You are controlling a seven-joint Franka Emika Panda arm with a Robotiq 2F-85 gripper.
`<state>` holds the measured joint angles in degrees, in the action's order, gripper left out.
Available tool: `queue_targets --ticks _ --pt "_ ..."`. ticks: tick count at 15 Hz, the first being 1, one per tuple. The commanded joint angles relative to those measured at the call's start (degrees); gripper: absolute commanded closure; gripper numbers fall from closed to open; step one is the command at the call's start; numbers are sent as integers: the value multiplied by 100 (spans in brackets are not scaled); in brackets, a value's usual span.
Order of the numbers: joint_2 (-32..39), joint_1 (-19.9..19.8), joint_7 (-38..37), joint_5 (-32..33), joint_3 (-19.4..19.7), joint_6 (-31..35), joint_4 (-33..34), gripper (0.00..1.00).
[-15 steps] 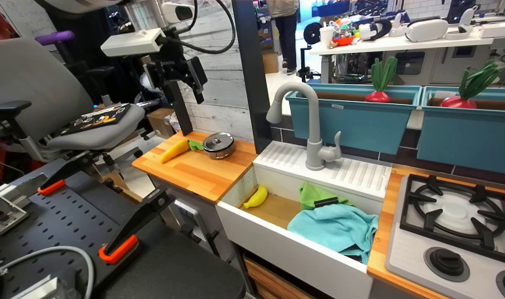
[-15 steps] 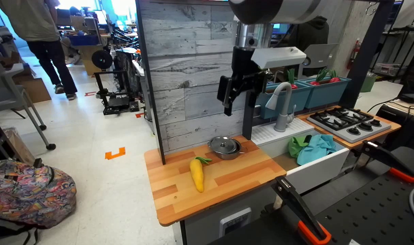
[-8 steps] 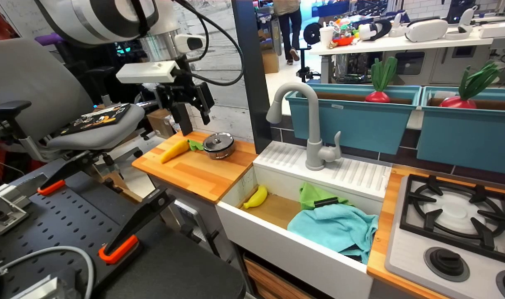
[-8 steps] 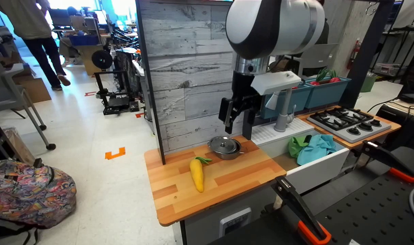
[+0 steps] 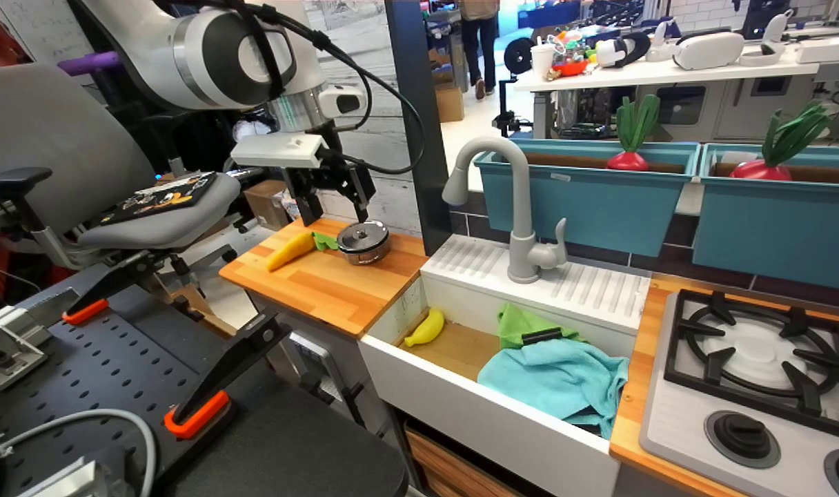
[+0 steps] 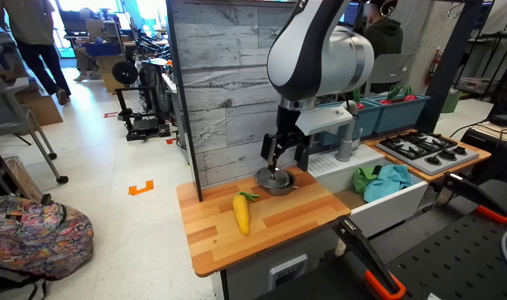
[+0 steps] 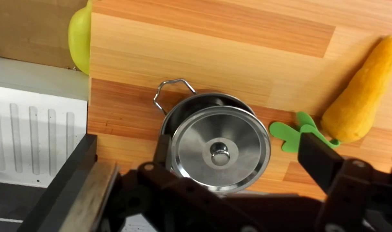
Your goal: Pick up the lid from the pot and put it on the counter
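Two fingers [image 7: 318,162] of the gripper [image 7: 236,145] stand wide apart above the pot [image 7: 184,111], which is on the counter [image 7: 189,58] near the board wall [image 6: 237,71]. The lid [image 7: 220,137] rests on the pot, off centre. In the wrist view it lies framed between the fingers, and a dark crescent of the pot's inside shows beside it, on the side where a wire handle [image 7: 175,81] sticks out. That crescent can also be made out in an exterior view, where one fingertip [image 6: 272,167] comes right by the lid's knob [image 6: 273,176]; I cannot tell if they touch. In an exterior view the lid [image 5: 354,239] seems to fill the pot's whole top.

The carrot [image 6: 241,213] lies beside the pot, green end toward it. In an exterior view the leaves [image 5: 325,241] look as if they meet the pot; the wrist view shows a thin strip of wood between, and a finger hiding part of the green.

Past the counter's edge from the pot is the sink [image 5: 488,421]. An exterior view shows the banana [image 5: 428,328] whole in it, while the wrist view catches only part. Both exterior views show the blue towel [image 5: 554,376] and the green towel [image 5: 526,323] in there, with the tap [image 5: 521,200] behind and planters [image 5: 585,207] behind that, and the stove [image 6: 428,152] beyond, farther from the pot. The backpack [image 6: 38,235], on the floor well apart from the pot, appears in an exterior view alone.
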<state>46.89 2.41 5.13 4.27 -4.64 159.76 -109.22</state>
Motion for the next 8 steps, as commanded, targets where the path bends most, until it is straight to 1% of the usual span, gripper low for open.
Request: queue_targets --ticks 1,8 --pt "492 -78 156 -55 -78 -103 656 0" --pt "1094 -289 563 -75 -291 -662 1507 0"
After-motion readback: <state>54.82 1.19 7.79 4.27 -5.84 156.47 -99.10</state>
